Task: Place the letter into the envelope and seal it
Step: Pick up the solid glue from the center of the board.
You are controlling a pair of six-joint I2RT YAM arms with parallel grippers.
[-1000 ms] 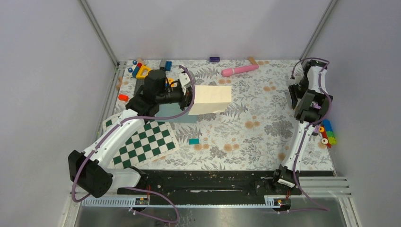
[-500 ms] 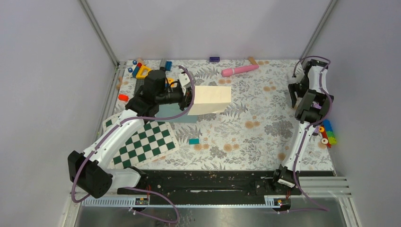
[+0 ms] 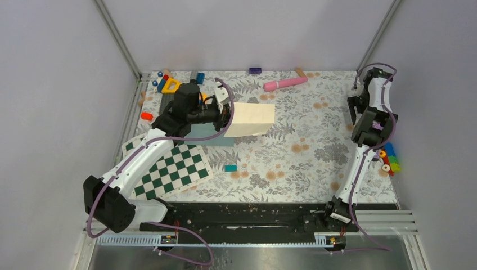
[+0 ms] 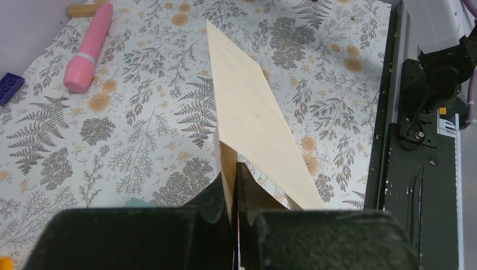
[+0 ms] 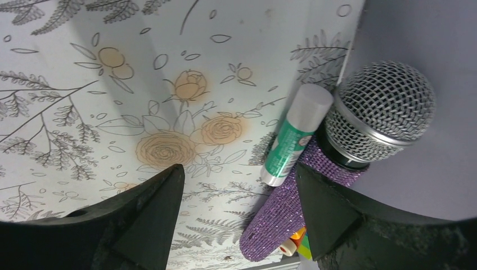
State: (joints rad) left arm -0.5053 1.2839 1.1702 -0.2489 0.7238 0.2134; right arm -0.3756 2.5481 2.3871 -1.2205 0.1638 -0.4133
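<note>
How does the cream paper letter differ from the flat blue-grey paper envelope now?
The cream letter is lifted, pinched between the left gripper's fingers; the blue-grey envelope lies flat on the floral table. The letter shows almost whole; the envelope is partly hidden under the left arm. Both are thin paper rectangles.

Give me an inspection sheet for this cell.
Surface: floral cloth, flat.
Job's things: folded letter pinched at one edge by left hand; envelope flat under that arm, partly hidden.
Clutter: checkerboard, pink tube, teal block, toys far left; glue stick, microphone by right wall.
Hands: left shut on letter; right hand open, empty.
Cables: purple loops on both arms.
Surroundings: grey walls, metal posts.
</note>
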